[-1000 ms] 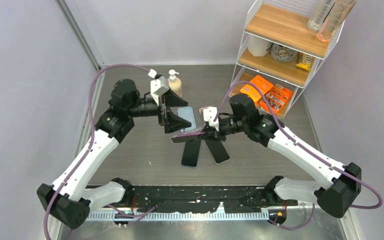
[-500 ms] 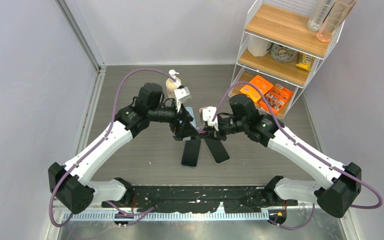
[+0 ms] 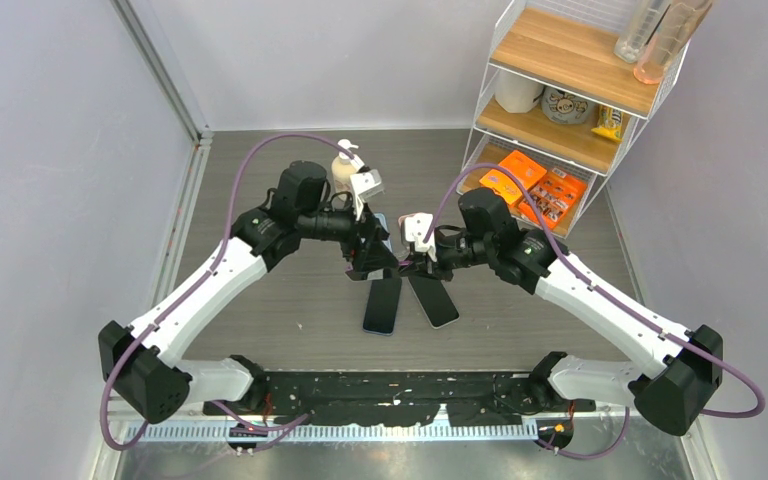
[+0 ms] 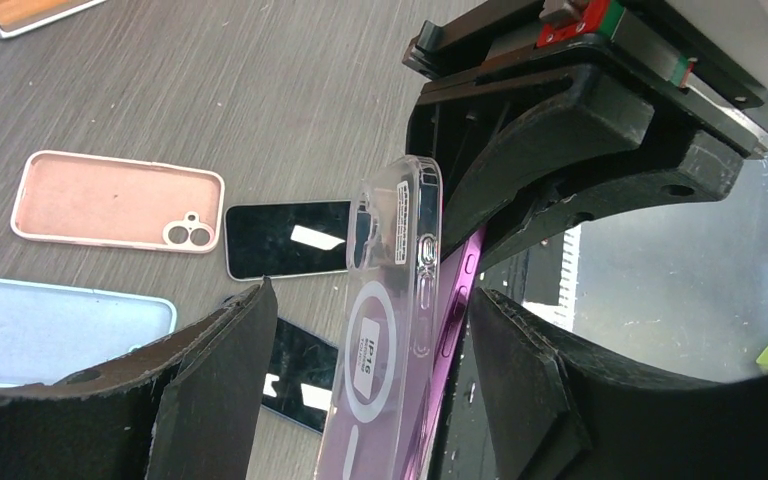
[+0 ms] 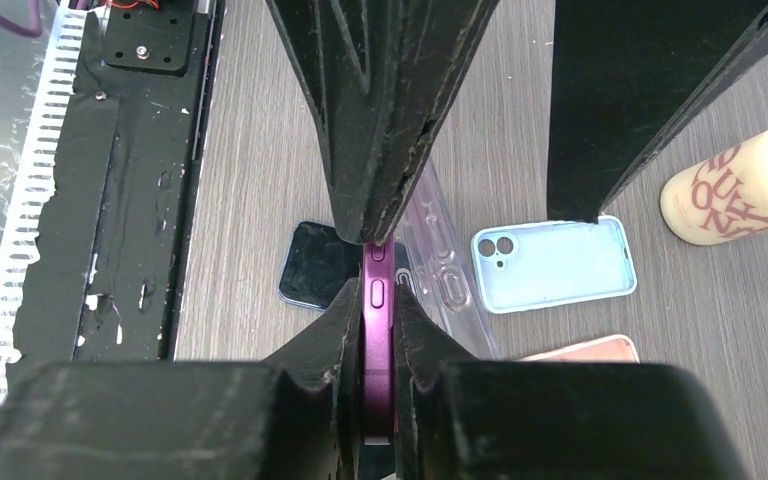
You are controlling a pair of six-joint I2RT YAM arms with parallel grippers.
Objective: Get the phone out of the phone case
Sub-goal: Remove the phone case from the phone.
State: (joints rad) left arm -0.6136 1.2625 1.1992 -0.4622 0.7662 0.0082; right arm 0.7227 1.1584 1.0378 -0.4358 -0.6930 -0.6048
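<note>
You can read "IP16" on the sticker (image 4: 367, 368) of the clear phone case (image 4: 385, 300); the brown letters on the bottle (image 5: 735, 195) are unclear.

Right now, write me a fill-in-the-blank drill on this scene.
The right claw is shut on the ___ phone.
The left claw, jaws open, straddles the clear case, partly off the ___.
The empty case beside the soap bottle is light ___.
Missing: purple; phone; blue.
</note>
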